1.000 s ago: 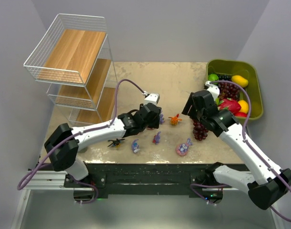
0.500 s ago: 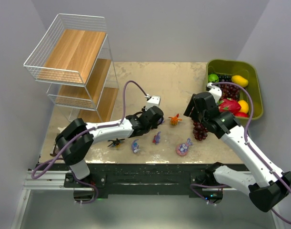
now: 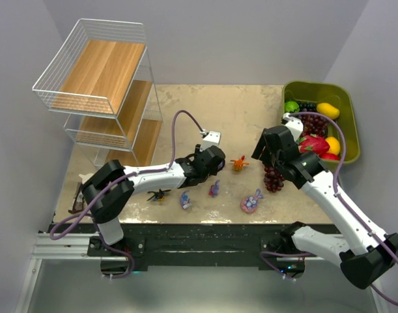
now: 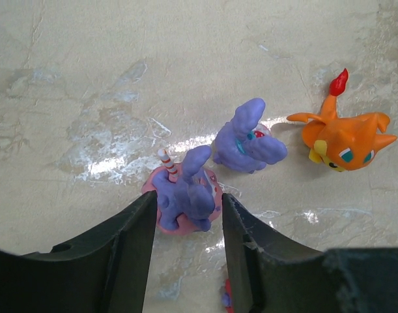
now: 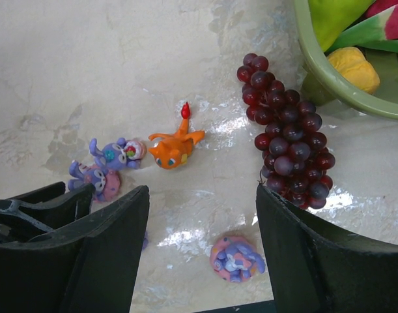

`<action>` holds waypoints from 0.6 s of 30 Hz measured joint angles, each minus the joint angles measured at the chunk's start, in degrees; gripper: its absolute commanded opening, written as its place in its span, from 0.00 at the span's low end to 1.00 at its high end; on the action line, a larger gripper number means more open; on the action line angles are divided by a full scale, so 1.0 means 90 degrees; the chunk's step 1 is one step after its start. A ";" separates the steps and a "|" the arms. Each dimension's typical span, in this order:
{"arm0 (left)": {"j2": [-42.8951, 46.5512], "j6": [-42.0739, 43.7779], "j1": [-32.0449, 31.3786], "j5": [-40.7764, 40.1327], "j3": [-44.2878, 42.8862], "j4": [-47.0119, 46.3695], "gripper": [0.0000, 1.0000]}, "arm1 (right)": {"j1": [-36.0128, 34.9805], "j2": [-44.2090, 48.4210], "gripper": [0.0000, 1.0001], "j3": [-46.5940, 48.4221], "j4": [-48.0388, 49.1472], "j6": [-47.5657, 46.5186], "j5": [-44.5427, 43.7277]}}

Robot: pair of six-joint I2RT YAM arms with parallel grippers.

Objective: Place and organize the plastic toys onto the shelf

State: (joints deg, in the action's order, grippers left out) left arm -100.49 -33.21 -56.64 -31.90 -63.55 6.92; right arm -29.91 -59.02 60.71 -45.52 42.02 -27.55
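The left gripper is low over the table, just left of centre. Its fingers stand on either side of a purple bunny on a pink base. The gap beside the toy is so thin that I cannot tell whether they squeeze it or only flank it. At 2 o'clock from that bunny, just beside it, lies a second purple bunny, and at 3 o'clock from that one sits the orange toy, apart from both.

From above, the other toys are strung along the near edge, toward 6 o'clock. There is a black insect toy, then a blue figure at its 3 o'clock. A purple figure follows, and another bunny on a pink base is farthest right.

The shelf stands at the table's 10 o'clock corner, and no toy shows on its wooden boards.

The right gripper hangs over the table right of centre with its fingers spread wide and nothing between them. A bunch of dark grapes lies on the table just beside it, at the gripper's 3 o'clock in the wrist view. The grapes reach up to the rim of the green bin, which holds fruit at the table's 2 o'clock corner.
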 measured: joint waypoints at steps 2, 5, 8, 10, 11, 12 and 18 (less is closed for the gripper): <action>-0.0049 0.0005 0.0007 -0.0012 -0.0044 -0.0002 0.45 | 0.0000 -0.0022 0.70 0.0000 0.0002 -0.0005 -0.0002; -0.0148 0.0010 0.0044 -0.0007 -0.0172 -0.0010 0.40 | -0.0002 -0.0058 0.70 0.0000 0.0005 -0.0007 -0.0002; -0.0194 0.0041 0.0100 -0.0005 -0.0238 -0.0027 0.33 | 0.0000 -0.0073 0.70 0.0000 0.0005 -0.0024 -0.0002; -0.0204 0.0080 0.0138 0.0000 -0.0250 -0.0046 0.25 | -0.0002 -0.0073 0.70 0.0000 0.0005 -0.0039 -0.0002; -0.0204 0.0097 0.0160 0.0000 -0.0255 -0.0051 0.22 | 0.0000 -0.0073 0.70 0.0000 0.0005 -0.0049 -0.0002; -0.0204 0.0107 0.0168 0.0007 -0.0265 -0.0053 0.13 | 0.0000 -0.0073 0.70 0.0000 0.0005 -0.0053 -0.0005; -0.0206 0.0211 0.0182 -0.0041 -0.0352 0.0022 0.00 | 0.0010 -0.0075 0.70 0.0000 0.0007 -0.0075 -0.0039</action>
State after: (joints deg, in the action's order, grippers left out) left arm -102.35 -31.31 -55.00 -32.27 -66.72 7.11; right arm -29.82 -59.70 60.71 -45.45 41.34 -27.90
